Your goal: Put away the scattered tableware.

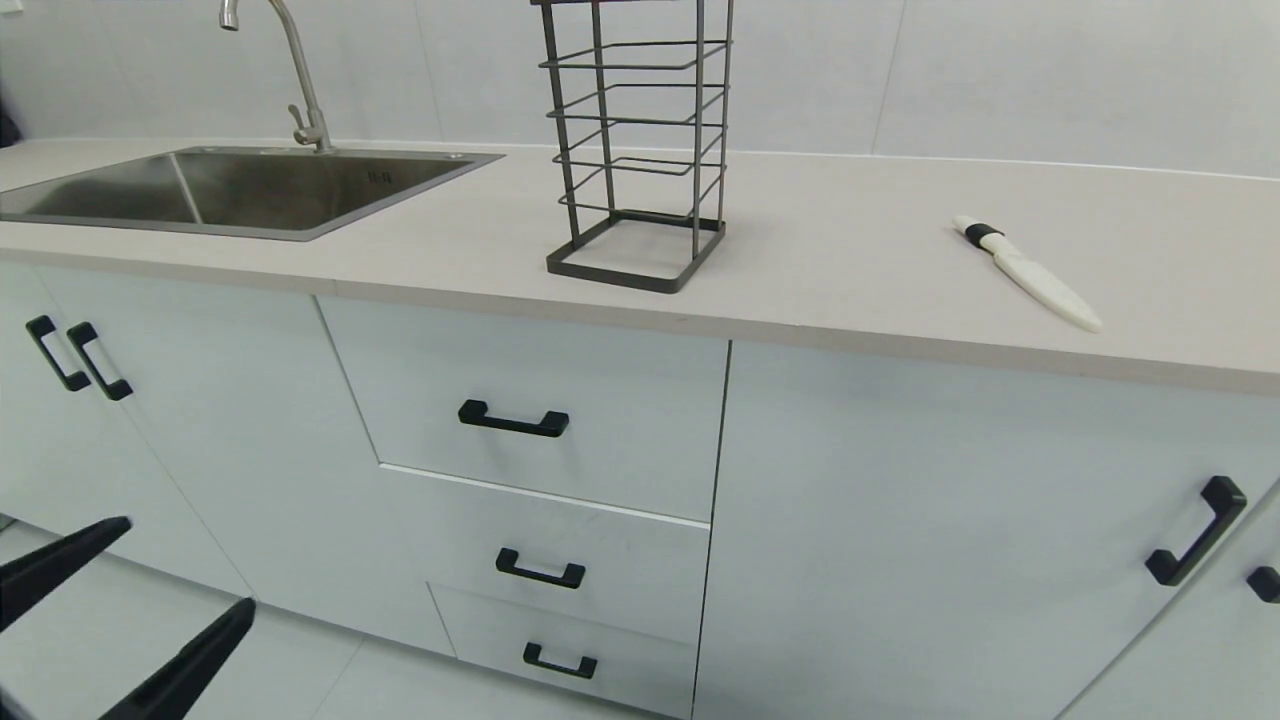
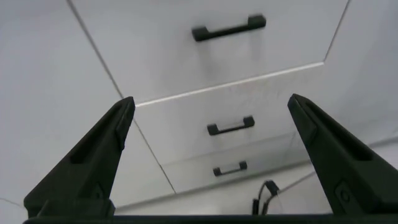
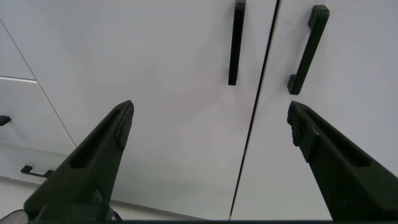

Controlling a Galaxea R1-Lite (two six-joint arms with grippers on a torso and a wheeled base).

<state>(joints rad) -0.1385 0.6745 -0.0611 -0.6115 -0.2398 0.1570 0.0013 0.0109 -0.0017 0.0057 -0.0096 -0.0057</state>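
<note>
White slim knife with a black band (image 1: pixel 1026 273) lies flat at the frame's right on the pale countertop (image 1: pixel 850 240). It is likely light, stiff and slick, best pinched mid-length. Left gripper (image 1: pixel 188 562) and right gripper (image 3: pixel 211 106) jaws are both spread.

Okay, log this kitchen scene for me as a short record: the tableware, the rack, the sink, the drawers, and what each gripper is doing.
Tableware: one white utensil with a black band, lying flat on the countertop, toward the robot's right
Holder: wire rack, upright mid-counter, nothing in it, apart from the utensil
Basin: sink at the left end of the countertop
Storage: three drawers below the rack, all shut
Left arm: left gripper low in front of the drawers, jaws open, holding nothing
Right arm: right gripper facing the cabinet doors, jaws open, holding nothing
</note>
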